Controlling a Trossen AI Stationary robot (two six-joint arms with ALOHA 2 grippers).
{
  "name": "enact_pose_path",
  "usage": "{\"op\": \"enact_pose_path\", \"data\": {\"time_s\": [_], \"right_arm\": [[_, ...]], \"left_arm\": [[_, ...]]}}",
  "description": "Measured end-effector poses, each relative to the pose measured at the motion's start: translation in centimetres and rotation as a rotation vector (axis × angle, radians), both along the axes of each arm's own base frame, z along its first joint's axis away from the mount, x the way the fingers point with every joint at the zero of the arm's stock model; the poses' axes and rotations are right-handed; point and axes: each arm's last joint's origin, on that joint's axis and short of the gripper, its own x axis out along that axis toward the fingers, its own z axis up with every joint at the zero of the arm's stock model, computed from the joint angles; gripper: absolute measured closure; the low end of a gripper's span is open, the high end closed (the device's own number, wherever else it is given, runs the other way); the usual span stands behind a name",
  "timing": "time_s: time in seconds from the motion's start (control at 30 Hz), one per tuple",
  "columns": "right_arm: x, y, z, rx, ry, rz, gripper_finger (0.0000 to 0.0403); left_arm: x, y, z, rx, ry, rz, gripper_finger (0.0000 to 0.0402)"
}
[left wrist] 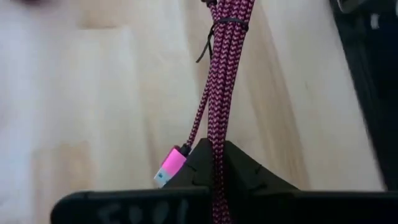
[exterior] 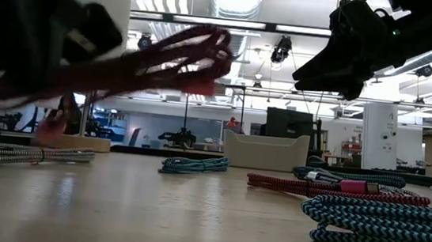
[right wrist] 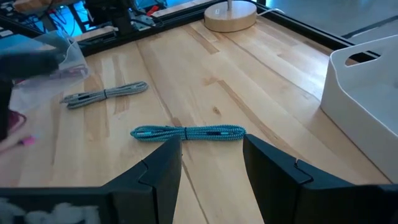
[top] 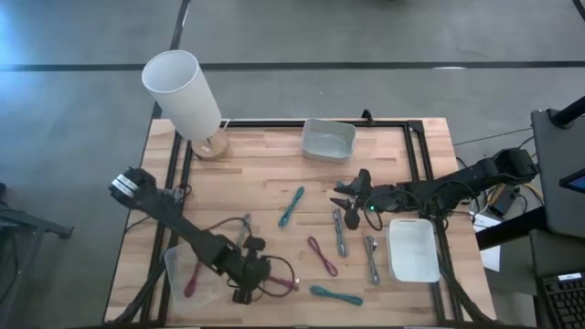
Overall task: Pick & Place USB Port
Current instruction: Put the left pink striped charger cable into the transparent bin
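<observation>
My left gripper [top: 249,277] is over the table's near side, beside a clear bin [top: 180,271], and is shut on a magenta braided cable bundle [left wrist: 225,74]. In the low view that bundle [exterior: 159,52] is in the air. A pink USB plug [left wrist: 170,168] shows beside the fingers. A second magenta cable [top: 192,280] lies in the clear bin. My right gripper [right wrist: 211,165] is open and holds nothing; it hovers above the table's middle right [top: 352,196], short of a teal cable [right wrist: 186,132] lying flat on the wood. My left gripper pinches the magenta bundle between its two fingers [left wrist: 245,168], taking several strands together near the plug end [left wrist: 214,140]. The bundle runs forward out of the fingers, tied by a black band [left wrist: 224,22]. It is lifted clear of the table.
On the wood lie teal [top: 291,206], grey [top: 339,230], magenta [top: 322,256], grey [top: 370,258] and teal [top: 335,294] cables. A white tray [top: 413,249] sits near right, a grey bin [top: 327,139] at the far side, and a white lamp [top: 183,91] at the far left.
</observation>
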Motion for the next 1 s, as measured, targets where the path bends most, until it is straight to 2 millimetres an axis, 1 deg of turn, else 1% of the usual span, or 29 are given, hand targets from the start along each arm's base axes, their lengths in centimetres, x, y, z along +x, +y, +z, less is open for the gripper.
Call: {"op": "enact_pose_path", "data": {"time_s": [0.1,0.23,0.3,0.43,0.57,0.7,0.83,1.0], "right_arm": [[0.0,0.0,0.0,0.0,0.001,0.0,0.0234],[0.0,0.0,-0.1,-0.001,0.002,0.0,0.0234],[0.0,0.0,-0.1,-0.001,0.003,0.0,0.0234],[-0.1,0.0,-0.1,-0.001,0.004,0.0,0.0234],[-0.1,0.0,-0.2,-0.001,0.005,0.0,0.0234],[-0.1,0.0,-0.2,-0.001,0.005,0.0,0.0234],[-0.1,0.0,-0.2,-0.006,0.007,0.002,0.0234],[-0.1,0.0,-0.2,-0.02,0.011,0.008,0.0234]], "left_arm": [[-1.2,1.0,1.9,-0.026,0.003,0.152,0.0391],[-2.7,2.4,4.7,-0.15,-0.03,0.41,0.0389],[-3.5,2.6,5.8,-0.215,-0.043,0.483,0.039],[-4.9,2.7,7.7,-0.34,-0.066,0.548,0.0392],[-6.3,2.9,8.0,-0.38,-0.005,0.65,0.0392],[-8.2,2.5,7.6,-0.386,0.112,0.752,0.0393],[-10.2,1.7,7.6,-0.404,0.2,0.875,0.0393],[-12.5,0.0,8.3,-0.475,0.26,0.963,0.0394]]}}
